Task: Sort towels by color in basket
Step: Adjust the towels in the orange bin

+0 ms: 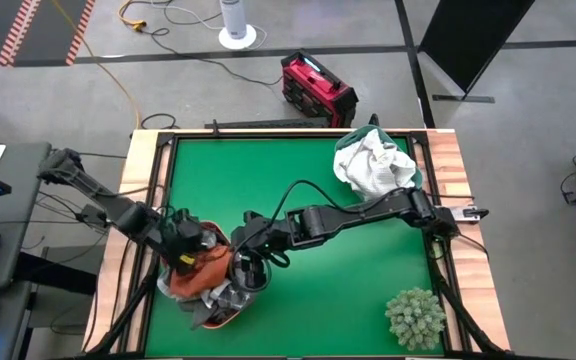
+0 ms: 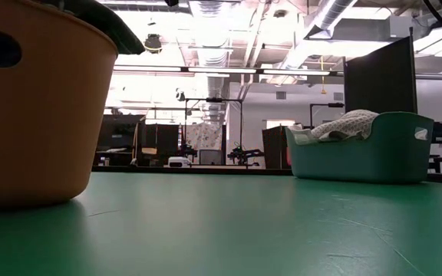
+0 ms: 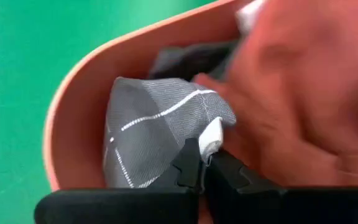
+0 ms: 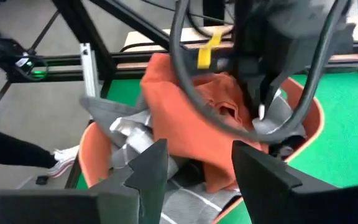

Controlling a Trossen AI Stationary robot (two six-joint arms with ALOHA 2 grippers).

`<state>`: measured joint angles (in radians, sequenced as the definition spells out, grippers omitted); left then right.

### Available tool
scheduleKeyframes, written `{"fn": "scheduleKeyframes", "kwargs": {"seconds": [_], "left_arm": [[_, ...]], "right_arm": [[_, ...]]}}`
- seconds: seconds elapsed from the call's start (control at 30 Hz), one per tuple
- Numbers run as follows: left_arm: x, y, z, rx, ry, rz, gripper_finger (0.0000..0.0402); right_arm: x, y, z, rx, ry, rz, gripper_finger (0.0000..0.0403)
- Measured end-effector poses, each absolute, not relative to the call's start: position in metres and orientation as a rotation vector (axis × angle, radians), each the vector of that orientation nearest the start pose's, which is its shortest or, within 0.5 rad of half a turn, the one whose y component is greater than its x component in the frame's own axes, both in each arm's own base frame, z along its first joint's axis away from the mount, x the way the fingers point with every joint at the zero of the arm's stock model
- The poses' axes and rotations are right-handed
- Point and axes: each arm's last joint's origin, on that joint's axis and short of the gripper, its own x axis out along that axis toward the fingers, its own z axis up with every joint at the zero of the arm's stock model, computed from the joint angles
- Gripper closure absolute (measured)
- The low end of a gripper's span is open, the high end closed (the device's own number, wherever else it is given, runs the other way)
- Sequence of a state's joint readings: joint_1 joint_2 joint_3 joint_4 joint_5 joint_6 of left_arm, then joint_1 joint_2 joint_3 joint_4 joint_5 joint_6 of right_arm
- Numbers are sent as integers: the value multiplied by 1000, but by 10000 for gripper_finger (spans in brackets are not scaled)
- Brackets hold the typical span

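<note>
We see the left claw [image 3: 205,160] down inside the orange basket [image 1: 230,238] at the desk's [image 1: 298,290] near left — its fingers pressed together, pinching a white edge of cloth beside the grey checked towel [image 3: 151,134], which lies against the basket wall. A rust-orange towel [image 4: 194,118] heaps over the other towels there and spills across the rim. The right claw [image 4: 194,163] hangs just beside that basket with its fingers apart and nothing between them, pointing at the orange and grey pile. Well apart, at the far right of the desk, the teal basket [image 2: 359,153] holds white towels [image 1: 373,165] — one with thin checks. A spiky plant ball [image 1: 415,318] sits at the near right corner.
</note>
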<state>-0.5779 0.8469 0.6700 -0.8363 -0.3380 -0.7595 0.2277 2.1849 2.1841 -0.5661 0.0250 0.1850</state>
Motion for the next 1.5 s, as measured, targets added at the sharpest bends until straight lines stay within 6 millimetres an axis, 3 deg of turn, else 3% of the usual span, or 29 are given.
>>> {"fn": "scheduleKeyframes", "kwargs": {"seconds": [0.27, 0.47, 0.67, 0.8, 0.97, 1.17, 1.33, 1.5], "left_arm": [[147, -76, 213, -132, 973, 304, 383], [150, -79, 210, -124, 1023, 302, 306], [149, -79, 245, -167, 978, 244, 201], [145, -78, 267, -195, 937, 153, 153], [136, -75, 294, -291, 881, 26, 139], [133, -74, 324, -406, 699, -46, 142], [152, -85, 314, -368, 671, -51, 143], [168, -97, 297, -368, 777, -41, 143]], "right_arm": [[485, 113, 326, 140, 595, 135, 198], [485, 113, 326, 156, 604, 132, 198], [473, 108, 330, 145, 681, 110, 198], [468, 104, 334, 153, 705, 97, 198], [462, 108, 328, 205, 796, 92, 198], [455, 129, 320, 222, 849, 95, 198], [453, 137, 286, 235, 995, -28, 198], [450, 136, 249, 329, 1100, -130, 198]]}}
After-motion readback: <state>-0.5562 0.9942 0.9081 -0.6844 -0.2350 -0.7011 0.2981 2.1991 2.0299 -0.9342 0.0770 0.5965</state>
